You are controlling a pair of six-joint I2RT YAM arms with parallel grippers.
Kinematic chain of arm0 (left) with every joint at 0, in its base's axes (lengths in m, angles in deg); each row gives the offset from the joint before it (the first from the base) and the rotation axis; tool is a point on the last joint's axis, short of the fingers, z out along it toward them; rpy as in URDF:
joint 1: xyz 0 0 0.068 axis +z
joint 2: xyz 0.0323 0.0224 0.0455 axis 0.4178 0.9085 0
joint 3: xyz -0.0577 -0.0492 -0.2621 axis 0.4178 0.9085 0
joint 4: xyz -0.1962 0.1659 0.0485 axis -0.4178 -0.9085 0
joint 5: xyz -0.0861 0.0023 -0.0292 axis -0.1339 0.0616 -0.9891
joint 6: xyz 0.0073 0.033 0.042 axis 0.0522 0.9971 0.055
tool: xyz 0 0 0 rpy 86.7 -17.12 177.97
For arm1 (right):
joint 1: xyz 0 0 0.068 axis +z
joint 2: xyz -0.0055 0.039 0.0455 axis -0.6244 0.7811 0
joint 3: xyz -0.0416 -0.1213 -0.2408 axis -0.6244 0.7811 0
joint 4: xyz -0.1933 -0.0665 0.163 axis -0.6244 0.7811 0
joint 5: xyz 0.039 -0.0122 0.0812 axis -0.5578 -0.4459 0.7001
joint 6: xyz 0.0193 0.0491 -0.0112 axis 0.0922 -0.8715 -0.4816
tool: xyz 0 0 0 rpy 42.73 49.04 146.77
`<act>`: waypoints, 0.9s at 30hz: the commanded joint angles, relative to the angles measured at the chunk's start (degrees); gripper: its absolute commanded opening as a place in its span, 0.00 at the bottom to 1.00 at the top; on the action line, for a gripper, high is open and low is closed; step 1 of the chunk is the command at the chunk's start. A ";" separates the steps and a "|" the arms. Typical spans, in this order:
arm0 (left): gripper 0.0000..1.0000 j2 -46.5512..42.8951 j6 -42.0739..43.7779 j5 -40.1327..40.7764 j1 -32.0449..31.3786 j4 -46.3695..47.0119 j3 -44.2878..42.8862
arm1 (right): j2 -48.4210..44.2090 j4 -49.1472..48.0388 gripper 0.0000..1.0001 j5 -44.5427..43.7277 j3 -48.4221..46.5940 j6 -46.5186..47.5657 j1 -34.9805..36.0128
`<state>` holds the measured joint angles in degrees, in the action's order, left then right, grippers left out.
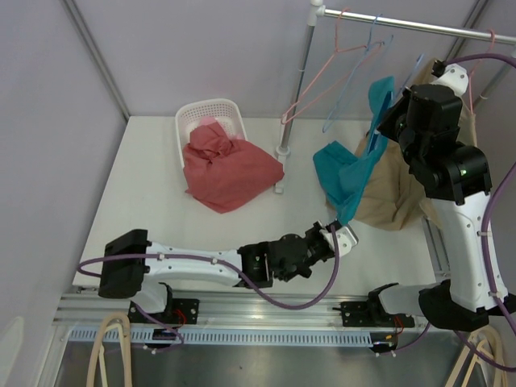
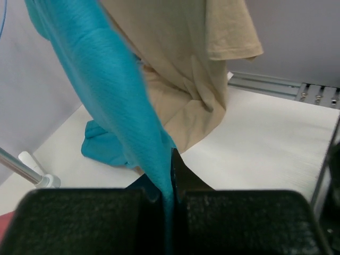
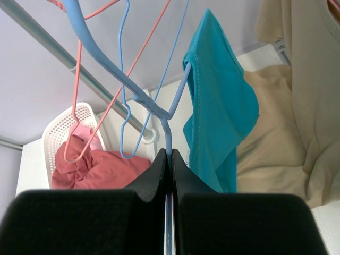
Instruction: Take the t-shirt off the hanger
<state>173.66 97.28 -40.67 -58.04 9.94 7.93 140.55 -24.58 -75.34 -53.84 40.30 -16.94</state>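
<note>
A teal t-shirt [image 1: 355,173] hangs from a blue hanger [image 3: 168,135], its lower part pulled taut above the table. My right gripper [image 1: 385,121] is up by the rail and shut on the hanger's stem [image 3: 170,154]. One teal shoulder [image 3: 218,111] drapes over the hanger arm to the right of the jaws. My left gripper [image 1: 337,231] reaches in low from the left and is shut on a taut strip of the teal t-shirt [image 2: 111,90], with cloth pinched between its fingers [image 2: 172,159].
A beige t-shirt [image 1: 395,193] hangs right behind the teal one, down to the table. Empty pink and blue hangers [image 1: 322,89] hang on the rail [image 1: 403,24]. The rack's pole [image 1: 294,89] stands mid-table. A white basket [image 1: 208,113] with red cloth [image 1: 226,165] sits at the back left.
</note>
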 commanded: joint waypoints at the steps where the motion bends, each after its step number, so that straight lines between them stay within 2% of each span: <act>1: 0.01 -5.96 1.89 2.90 -5.14 2.69 1.86 | 0.67 -3.36 0.00 -2.57 -0.95 1.86 0.37; 9: 0.01 -8.70 -5.04 4.83 -15.42 2.69 10.74 | 6.81 -3.37 0.00 2.08 -7.09 3.10 -5.16; 13: 0.01 -5.01 -9.16 6.59 -17.28 2.88 12.59 | 8.84 -2.13 0.00 4.80 -9.38 3.01 -7.36; 19: 0.01 -1.84 -11.72 1.23 -17.46 4.01 13.56 | 9.63 -0.82 0.00 9.02 -9.55 2.75 -9.39; 20: 0.01 -1.23 -11.55 4.89 -17.54 4.63 13.38 | 9.55 -0.03 0.00 9.46 -9.73 2.83 -9.56; 23: 0.01 -0.43 -11.45 6.16 -14.83 5.87 11.90 | 8.33 2.25 0.00 12.53 -10.00 2.40 -9.48; 26: 0.01 -0.26 -19.70 -0.94 -6.05 -4.48 4.98 | 5.78 5.41 0.00 15.78 -9.30 2.13 -8.07; 27: 0.01 0.18 -21.46 -3.84 -1.33 -10.25 3.29 | 5.16 6.38 0.00 17.01 -9.21 2.13 -7.63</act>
<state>173.53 84.14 -37.91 -67.55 8.11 17.70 149.42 -17.89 -62.57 -60.92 42.62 -25.47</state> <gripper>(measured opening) 0.011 0.022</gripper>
